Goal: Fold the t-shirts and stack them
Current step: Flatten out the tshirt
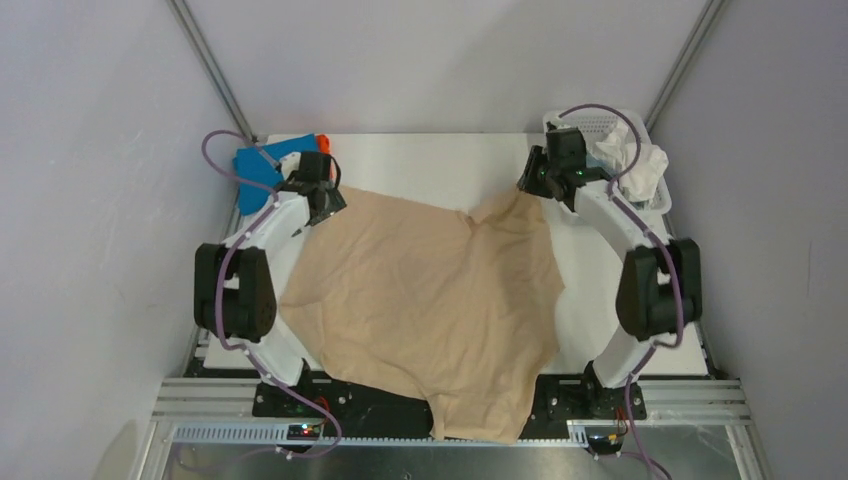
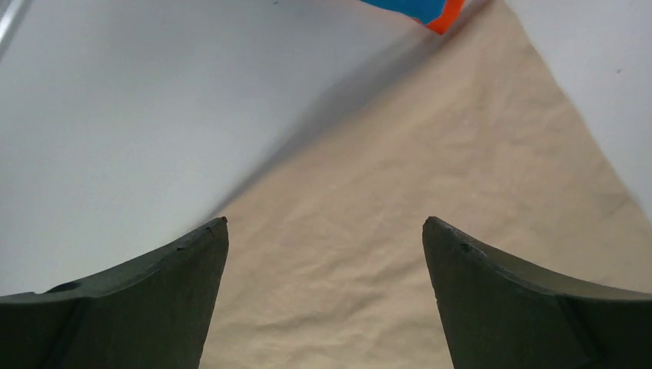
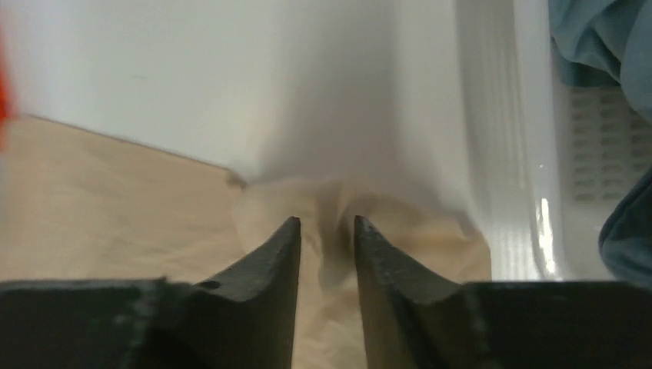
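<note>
A beige t-shirt [image 1: 430,290] lies spread across the table, its lower part hanging over the near edge. My left gripper [image 1: 325,200] is open above the shirt's far left corner; the left wrist view shows the jaws wide apart [image 2: 323,223] over flat beige cloth [image 2: 400,192]. My right gripper [image 1: 528,185] is at the far right corner, opening at a raised fold of the beige shirt [image 3: 327,223]. A bright blue shirt [image 1: 258,168] and an orange shirt [image 1: 322,143] lie folded at the far left.
A white mesh basket [image 1: 600,125] stands at the far right corner, holding a white shirt [image 1: 640,165] and a grey-blue shirt [image 3: 600,38]. Its rim [image 3: 523,154] is just right of my right gripper. Grey walls enclose the table.
</note>
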`<state>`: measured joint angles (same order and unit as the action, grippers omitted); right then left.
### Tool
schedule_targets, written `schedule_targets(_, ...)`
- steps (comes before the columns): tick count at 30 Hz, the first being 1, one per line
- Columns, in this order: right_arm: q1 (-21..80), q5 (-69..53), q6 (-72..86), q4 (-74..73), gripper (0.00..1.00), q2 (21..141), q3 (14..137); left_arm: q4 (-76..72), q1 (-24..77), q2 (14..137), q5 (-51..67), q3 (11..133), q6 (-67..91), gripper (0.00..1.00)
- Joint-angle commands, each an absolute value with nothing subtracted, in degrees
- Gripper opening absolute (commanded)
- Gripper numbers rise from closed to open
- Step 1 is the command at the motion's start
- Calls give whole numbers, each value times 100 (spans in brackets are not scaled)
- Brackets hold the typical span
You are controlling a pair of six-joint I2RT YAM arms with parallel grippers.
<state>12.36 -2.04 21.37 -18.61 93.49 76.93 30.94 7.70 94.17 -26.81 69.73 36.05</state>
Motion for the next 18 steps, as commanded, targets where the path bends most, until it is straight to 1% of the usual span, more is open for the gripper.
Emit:
schedule_targets(1,1331,492,2131,-1878,54,9991,8475,2870,757,9388,-2546,7601,3644,100)
schedule_targets(2,1405,540,2112,-1959,59,10036,8660,2872,756,9286,-2534,7591,3640,100)
schedule_targets(3,1450,676,2048,-2069,68,10070,8729,2863,756,9209,-2468,7566,3635,100)
schedule_targets(4,1531,751,2013,-2116,72,10053,8822,2864,756,9043,-2425,7486,3631,100)
schedule_targets(5,1570,902,1967,-2212,80,9960,8836,2869,756,8943,-2340,7421,3635,100)
schedule_targets(6,1645,983,1968,-2253,83,9893,8821,2872,756,8704,-2304,7256,3675,100)
schedule_targets(8,1770,1164,2043,-2354,97,9495,8649,2874,764,8326,-2100,6915,3771,100)
schedule_targets(10,1944,1219,2136,-2389,99,9147,8293,2863,784,7907,-1893,6523,3895,100)
schedule_targets(14,2332,1015,2495,-2474,99,8738,7532,2822,1103,7209,-1565,5678,4029,100)
schedule_targets(18,2608,664,2777,-2186,100,8895,7121,2656,1817,6863,-1333,4985,4038,100)
